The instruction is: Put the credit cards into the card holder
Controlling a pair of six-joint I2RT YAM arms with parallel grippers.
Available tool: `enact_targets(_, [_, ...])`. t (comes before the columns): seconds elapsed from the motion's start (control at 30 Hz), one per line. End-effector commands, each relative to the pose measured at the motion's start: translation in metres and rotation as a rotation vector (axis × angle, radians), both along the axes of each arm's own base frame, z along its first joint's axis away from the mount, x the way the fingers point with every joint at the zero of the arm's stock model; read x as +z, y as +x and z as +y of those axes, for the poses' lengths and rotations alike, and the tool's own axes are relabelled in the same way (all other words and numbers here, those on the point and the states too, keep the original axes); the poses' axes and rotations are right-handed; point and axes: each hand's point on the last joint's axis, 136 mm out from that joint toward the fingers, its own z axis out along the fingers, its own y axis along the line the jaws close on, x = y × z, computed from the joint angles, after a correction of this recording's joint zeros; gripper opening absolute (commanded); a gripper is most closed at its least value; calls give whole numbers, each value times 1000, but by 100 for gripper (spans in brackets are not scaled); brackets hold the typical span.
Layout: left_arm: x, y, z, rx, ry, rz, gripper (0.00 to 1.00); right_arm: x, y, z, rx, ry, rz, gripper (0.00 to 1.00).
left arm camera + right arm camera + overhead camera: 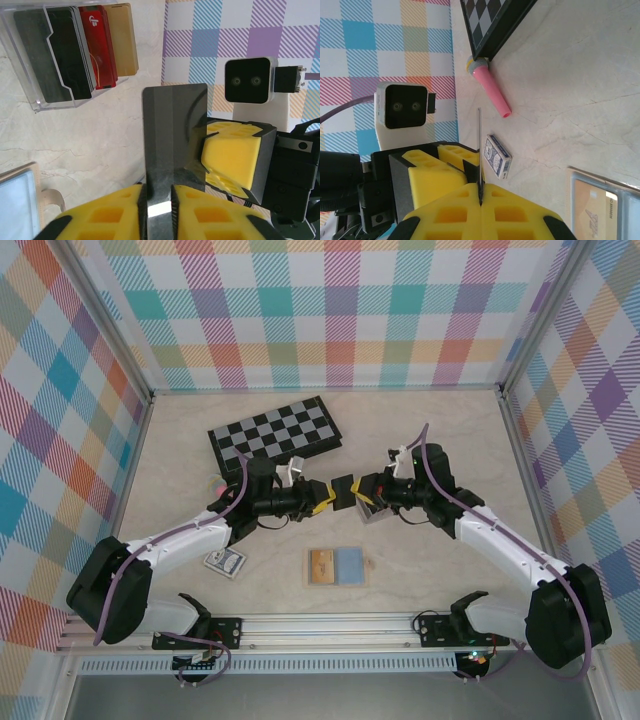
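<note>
Right wrist: yellow right tool (480, 189) clamps a thin, flat black card (479, 142) edge-on

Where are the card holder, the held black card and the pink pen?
card holder (50, 104): left wrist view, clear lower rim.
held black card (172, 127): left wrist view, face middle.
pink pen (491, 92): right wrist view, mid barrel.

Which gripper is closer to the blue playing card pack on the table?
Left. The left gripper is beyond and right of the pack; the right gripper, across the black card, sits farther right.
</note>
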Motion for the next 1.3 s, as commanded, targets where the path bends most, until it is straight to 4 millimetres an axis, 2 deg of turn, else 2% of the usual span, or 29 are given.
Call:
enact_targets(0.0, [9, -2, -3, -29, -26, -41, 25, 9, -1, 4, 14, 49, -20, 3])
enact_targets(0.3, [8, 0, -5, -35, -29, -39, 24, 3, -4, 7, 33, 67, 4, 4])
enact_targets(0.47, [9, 0, -3, -20, -17, -47, 8, -10, -6, 0, 13, 3, 24, 7])
enact_targets(0.57, [3, -2, 2, -12, 22, -50, 1, -21, -10, -9, -6, -68, 39, 13])
enact_targets(0.67, [-16, -10, 12, -18, 110, -40, 0, -41, -18, -25, -21, -200, 64, 26])
enact_targets(0.8, [-54, -29, 30, -28, 241, -9, 0, -84, -42, -54, 6, -487, 121, 40])
enact_targets(0.87, [-70, -42, 33, -39, 270, 2, 0, -103, -56, -63, 41, -593, 154, 49])
enact_targets(1.03, [-107, -70, 40, -56, 356, 35, 0, -138, -80, -61, 125, -741, 209, 62])
enact_targets(1.13, [-115, -79, 39, -70, 375, 34, 0, -152, -88, -53, 173, -801, 228, 66])
enact_targets(1.27, [-119, -85, 35, -83, 390, 22, 0, -165, -90, -42, 215, -842, 235, 66])
